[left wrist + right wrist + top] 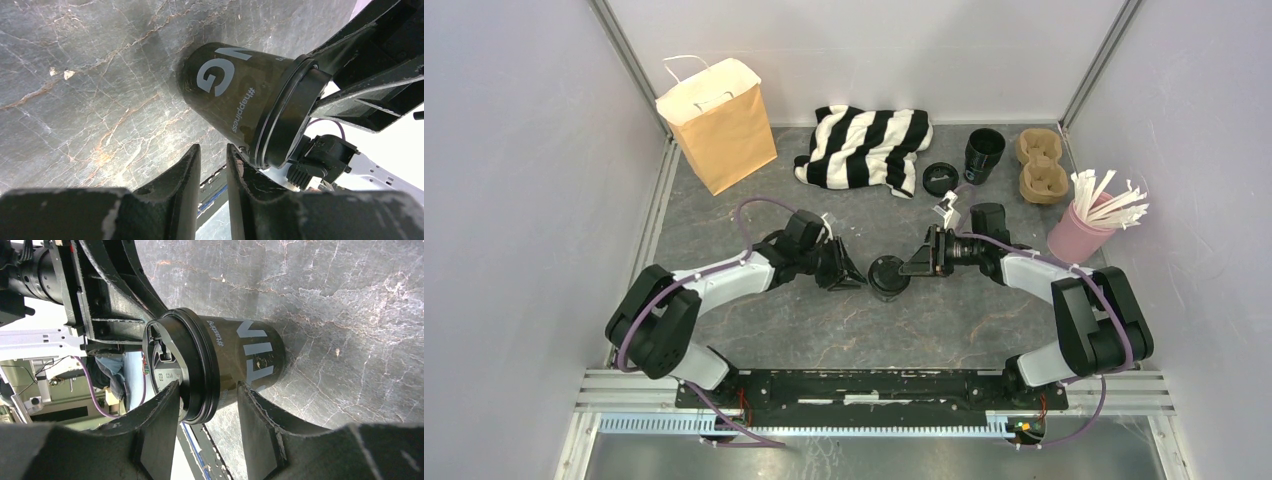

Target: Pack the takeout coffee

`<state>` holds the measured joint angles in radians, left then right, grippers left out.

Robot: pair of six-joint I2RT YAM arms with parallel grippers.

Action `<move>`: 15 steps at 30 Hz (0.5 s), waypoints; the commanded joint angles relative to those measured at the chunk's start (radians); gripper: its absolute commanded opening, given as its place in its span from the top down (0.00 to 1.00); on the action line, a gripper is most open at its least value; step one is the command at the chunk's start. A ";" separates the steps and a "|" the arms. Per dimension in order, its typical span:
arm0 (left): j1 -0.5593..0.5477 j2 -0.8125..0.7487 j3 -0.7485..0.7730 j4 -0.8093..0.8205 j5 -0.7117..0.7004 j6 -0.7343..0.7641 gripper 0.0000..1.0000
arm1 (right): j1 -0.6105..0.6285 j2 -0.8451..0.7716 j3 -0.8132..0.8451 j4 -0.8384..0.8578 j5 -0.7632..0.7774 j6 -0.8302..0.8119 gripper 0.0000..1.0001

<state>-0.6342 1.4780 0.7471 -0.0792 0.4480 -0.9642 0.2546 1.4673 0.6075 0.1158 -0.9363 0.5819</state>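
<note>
Top external shows the takeout coffee [887,277] upright on the table [824,330] between both arms, right gripper [912,266] spread open at its lid rim, left gripper [854,279] pinched nearly closed, empty, alongside; probably light, crushable, slick-lidded, so squeeze the body gently below the rim.
</note>
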 commanded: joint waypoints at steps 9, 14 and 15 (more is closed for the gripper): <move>0.007 -0.128 0.053 -0.040 -0.011 0.047 0.52 | 0.004 -0.014 0.015 0.007 -0.015 -0.034 0.46; 0.005 -0.096 0.041 0.046 0.033 0.007 0.47 | 0.005 -0.009 0.013 0.003 -0.020 -0.039 0.46; 0.005 -0.086 0.047 0.046 0.034 0.009 0.48 | 0.004 -0.009 0.012 0.004 -0.019 -0.038 0.47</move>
<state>-0.6338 1.3685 0.7753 -0.1078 0.4427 -0.9367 0.2543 1.4670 0.6022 0.1181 -0.9470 0.5770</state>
